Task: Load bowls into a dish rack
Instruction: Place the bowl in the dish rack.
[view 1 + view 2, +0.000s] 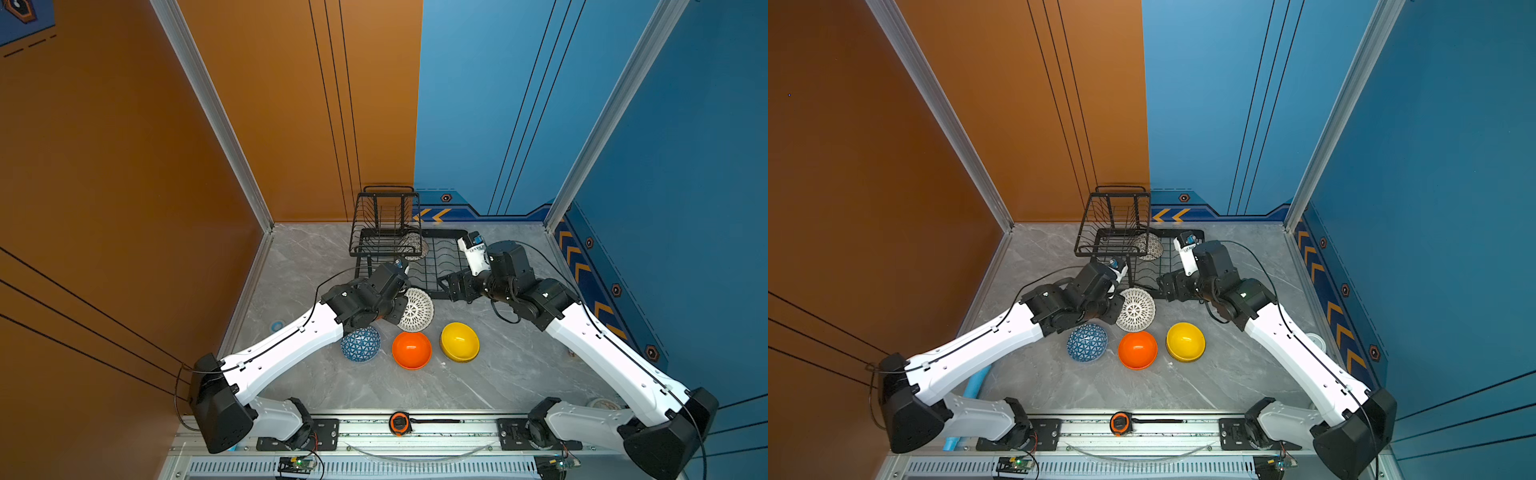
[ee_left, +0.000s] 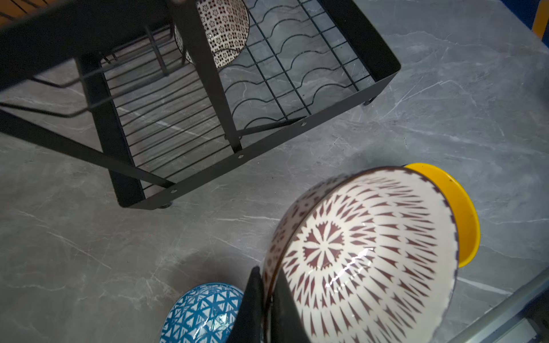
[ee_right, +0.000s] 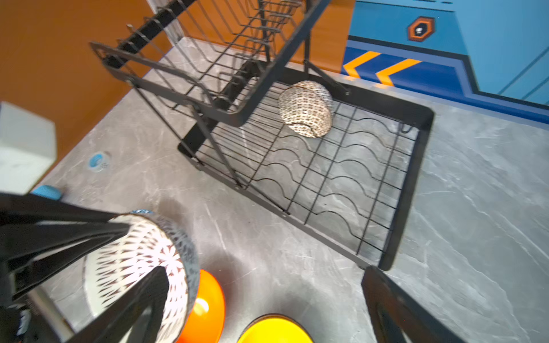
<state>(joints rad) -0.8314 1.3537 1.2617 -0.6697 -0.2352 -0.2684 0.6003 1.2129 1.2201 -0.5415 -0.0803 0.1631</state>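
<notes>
My left gripper (image 2: 267, 285) is shut on the rim of the pale radial-striped bowl (image 1: 417, 309), one finger inside and one outside. This bowl (image 2: 371, 252) is tipped on edge just in front of the black wire dish rack (image 1: 445, 232). A white bowl with a black pattern (image 1: 415, 246) leans in the rack's lower tray, under the raised basket (image 1: 384, 224). The blue-white triangle bowl (image 1: 360, 343), the orange bowl (image 1: 411, 350) and the yellow bowl (image 1: 459, 341) sit in a row on the table. My right gripper (image 3: 267, 308) stands open and empty beside the tray's front edge.
The table is grey marble between an orange wall on the left and blue walls at the back and right. An orange tape measure (image 1: 400, 423) lies on the front rail. A white roll (image 1: 1314, 340) sits by the right wall, and a blue sticker (image 1: 277, 326) near the left edge.
</notes>
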